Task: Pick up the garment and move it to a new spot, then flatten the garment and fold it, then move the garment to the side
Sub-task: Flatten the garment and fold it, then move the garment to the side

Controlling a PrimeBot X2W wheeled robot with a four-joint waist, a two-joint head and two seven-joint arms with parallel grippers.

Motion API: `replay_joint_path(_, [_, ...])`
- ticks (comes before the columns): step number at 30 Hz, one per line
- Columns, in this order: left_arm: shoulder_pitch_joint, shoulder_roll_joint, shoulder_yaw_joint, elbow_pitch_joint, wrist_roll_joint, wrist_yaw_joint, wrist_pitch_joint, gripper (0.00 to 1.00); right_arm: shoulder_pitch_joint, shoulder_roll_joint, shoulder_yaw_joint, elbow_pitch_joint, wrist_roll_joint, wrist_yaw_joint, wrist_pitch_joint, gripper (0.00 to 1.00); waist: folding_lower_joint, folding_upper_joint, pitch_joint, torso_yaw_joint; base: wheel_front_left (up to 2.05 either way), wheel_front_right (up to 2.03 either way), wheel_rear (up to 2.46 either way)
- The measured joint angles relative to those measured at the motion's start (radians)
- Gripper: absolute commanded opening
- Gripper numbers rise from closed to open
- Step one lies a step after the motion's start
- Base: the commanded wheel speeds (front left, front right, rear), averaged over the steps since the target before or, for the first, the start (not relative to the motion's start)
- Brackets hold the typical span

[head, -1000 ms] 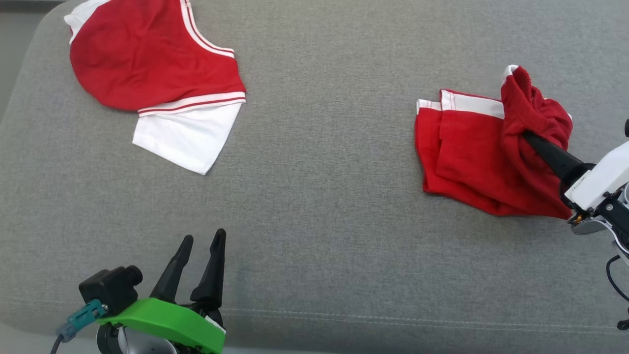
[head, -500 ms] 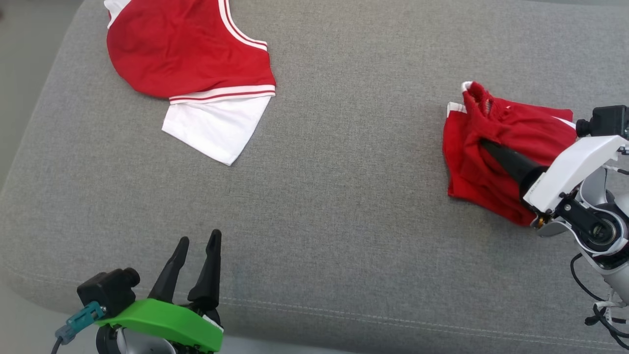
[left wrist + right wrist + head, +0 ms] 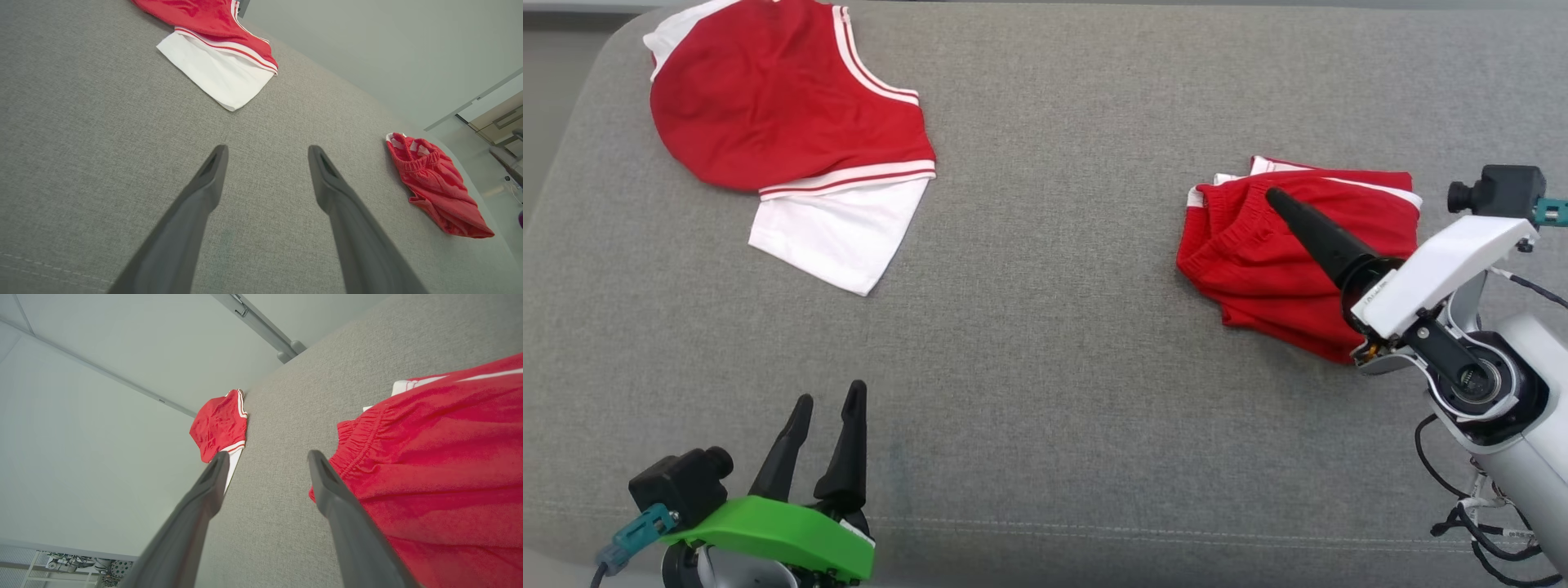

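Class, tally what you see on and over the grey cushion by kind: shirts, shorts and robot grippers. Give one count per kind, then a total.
Shirts: 1, the red-and-white shirt
Shorts: 1, the red shorts
Grippers: 2, the left gripper and the right gripper
Total: 4
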Motion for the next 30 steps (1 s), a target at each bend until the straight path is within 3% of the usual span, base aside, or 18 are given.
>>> replay_joint_path(10, [0.02, 0.017, 0.019, -0.016, 0.003, 0.0, -0.008, 1.0, 0.175, -0.028, -0.101, 0.053, 0.036, -0.002, -0.143, 1.0, 0.0, 0.0, -0.044, -0.075, 0.0, 0.0, 0.0])
replay_joint_path(16, [0.022, 0.02, 0.003, -0.039, 0.011, 0.0, 0.001, 1.0, 0.272, -0.006, -0.155, 0.084, 0.107, 0.001, -0.199, 1.0, 0.0, 0.0, -0.049, -0.098, 0.0, 0.0, 0.0])
replay_joint_path(30, [-0.004, 0.049, -0.022, -0.094, 0.075, 0.002, 0.033, 1.0, 0.218, 0.041, -0.25, 0.173, 0.232, 0.085, -0.218, 1.0, 0.0, 0.0, 0.047, -0.058, 0.0, 0.0, 0.0])
